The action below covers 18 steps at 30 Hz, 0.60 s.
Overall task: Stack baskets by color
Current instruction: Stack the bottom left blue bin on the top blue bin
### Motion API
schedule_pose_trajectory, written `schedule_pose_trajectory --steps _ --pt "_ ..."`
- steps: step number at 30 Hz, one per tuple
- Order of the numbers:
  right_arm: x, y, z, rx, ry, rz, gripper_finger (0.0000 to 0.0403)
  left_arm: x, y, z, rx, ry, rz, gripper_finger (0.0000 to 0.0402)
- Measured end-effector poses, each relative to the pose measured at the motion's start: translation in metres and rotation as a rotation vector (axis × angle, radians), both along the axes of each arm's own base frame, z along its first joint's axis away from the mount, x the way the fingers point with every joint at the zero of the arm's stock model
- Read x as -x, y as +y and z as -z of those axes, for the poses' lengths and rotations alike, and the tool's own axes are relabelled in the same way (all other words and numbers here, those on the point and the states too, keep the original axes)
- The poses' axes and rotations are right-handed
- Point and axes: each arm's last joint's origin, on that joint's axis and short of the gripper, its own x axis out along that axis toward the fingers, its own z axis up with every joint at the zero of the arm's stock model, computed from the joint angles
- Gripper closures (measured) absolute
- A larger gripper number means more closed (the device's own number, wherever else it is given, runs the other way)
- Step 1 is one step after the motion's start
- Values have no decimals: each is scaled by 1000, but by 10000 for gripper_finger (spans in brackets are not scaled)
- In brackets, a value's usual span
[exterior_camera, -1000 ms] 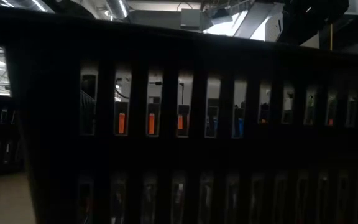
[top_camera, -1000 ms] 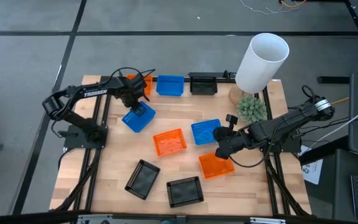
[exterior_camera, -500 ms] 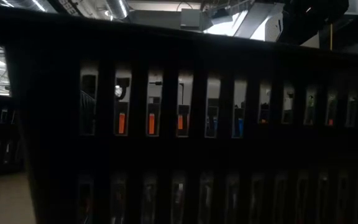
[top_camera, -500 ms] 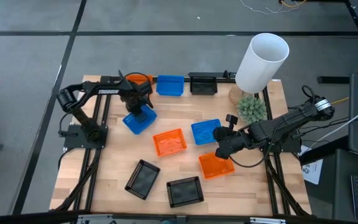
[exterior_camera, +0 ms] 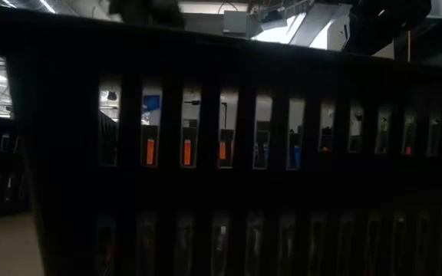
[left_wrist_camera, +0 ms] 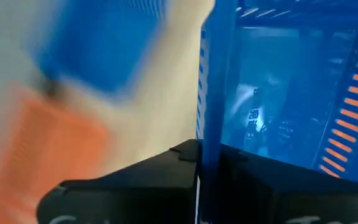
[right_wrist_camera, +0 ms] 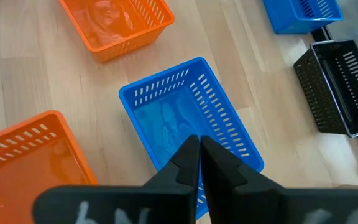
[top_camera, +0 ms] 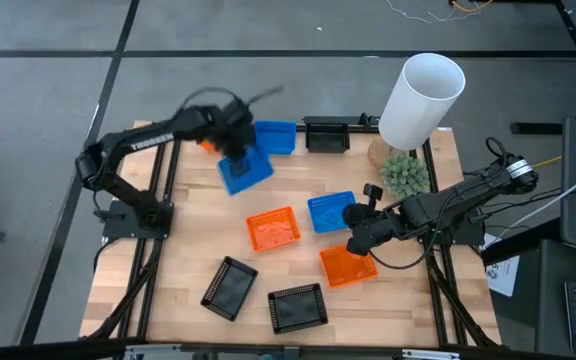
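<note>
My left gripper (top_camera: 234, 148) is shut on a blue basket (top_camera: 245, 168) near the table's far left; the picture is blurred there. Just beyond it, along the far edge, stand another blue basket (top_camera: 274, 137), a black basket (top_camera: 326, 135) and an orange basket (top_camera: 206, 144), which the arm partly hides. Mid-table lie an orange basket (top_camera: 272, 229) and a blue basket (top_camera: 330, 212). My right gripper (right_wrist_camera: 199, 142) hangs shut above that blue basket (right_wrist_camera: 185, 118), beside a second orange basket (top_camera: 348, 265). Two black baskets (top_camera: 230, 287) (top_camera: 298, 307) rest near the front edge. My left gripper pinches one side wall (left_wrist_camera: 209, 106) of the blue basket between its two fingers, one finger inside the basket and one outside. The fingers come slanting down from above. The basket hangs below them, clear of the table.
A tall white cylinder (top_camera: 423, 98) and a small green plant (top_camera: 406, 173) stand at the far right corner. In the low view a black basket's slotted wall (exterior_camera: 221, 153) fills almost the whole picture. Bare wood shows at the table's near left.
My left gripper has shut on the blue basket's wall, risen, and swung toward the far edge and the blue basket standing there. The held basket has left its place on the table, lifted clear and turned a little.
</note>
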Motion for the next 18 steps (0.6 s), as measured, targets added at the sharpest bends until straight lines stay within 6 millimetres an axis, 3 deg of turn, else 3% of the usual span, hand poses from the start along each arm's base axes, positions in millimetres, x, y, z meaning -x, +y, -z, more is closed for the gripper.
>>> schedule_pose_trajectory --steps 5,8,13,18 --pt "0 0 0 -1 -1 1 386 -21 42 -68 -256 -89 63 401" --pt "0 0 0 -2 -2 2 386 -32 72 -88 -362 -69 115 401" --pt "0 0 0 -17 -13 24 386 -46 125 -80 -410 58 186 401" --pt "0 0 0 -35 -25 50 386 -58 171 -30 -317 162 235 401"
